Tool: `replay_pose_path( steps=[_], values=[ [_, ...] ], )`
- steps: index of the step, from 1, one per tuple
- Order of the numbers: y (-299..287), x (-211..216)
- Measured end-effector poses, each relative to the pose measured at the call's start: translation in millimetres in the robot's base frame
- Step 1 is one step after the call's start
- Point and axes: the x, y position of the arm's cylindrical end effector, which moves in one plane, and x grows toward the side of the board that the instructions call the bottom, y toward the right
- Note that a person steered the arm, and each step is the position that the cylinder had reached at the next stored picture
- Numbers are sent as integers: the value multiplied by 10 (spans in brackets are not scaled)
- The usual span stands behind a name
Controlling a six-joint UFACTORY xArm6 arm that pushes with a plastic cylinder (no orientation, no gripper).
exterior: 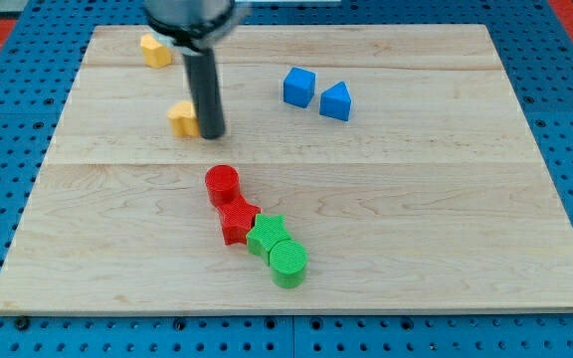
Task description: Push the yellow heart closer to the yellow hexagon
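Two yellow blocks lie at the view's upper left; I cannot tell which is the heart and which the hexagon. One yellow block [154,50] sits near the board's top edge. The other yellow block [181,117] lies below it, its right side partly hidden by my rod. My tip [210,133] rests on the board right against this lower yellow block's right side. The two yellow blocks are about a block and a half apart.
A blue cube [299,87] and a blue wedge-like block [335,101] sit at the upper middle. A red cylinder [222,184], red star [237,219], green star [267,235] and green cylinder [287,263] form a diagonal chain at the lower middle of the wooden board [446,199].
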Motion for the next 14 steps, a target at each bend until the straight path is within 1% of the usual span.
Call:
replay_pose_path(
  steps=[1, 2, 3, 4, 6, 7, 8, 9, 10, 11, 12, 13, 14],
  values=[
    [-530, -403],
    [-12, -187],
    [-301, 164],
    [-809, 116],
    [-680, -573],
    [-522, -351],
    [-547, 5],
    [-859, -64],
    [-849, -618],
    [-658, -720],
    [-694, -179],
    [-1472, -243],
    [-1301, -892]
  ],
)
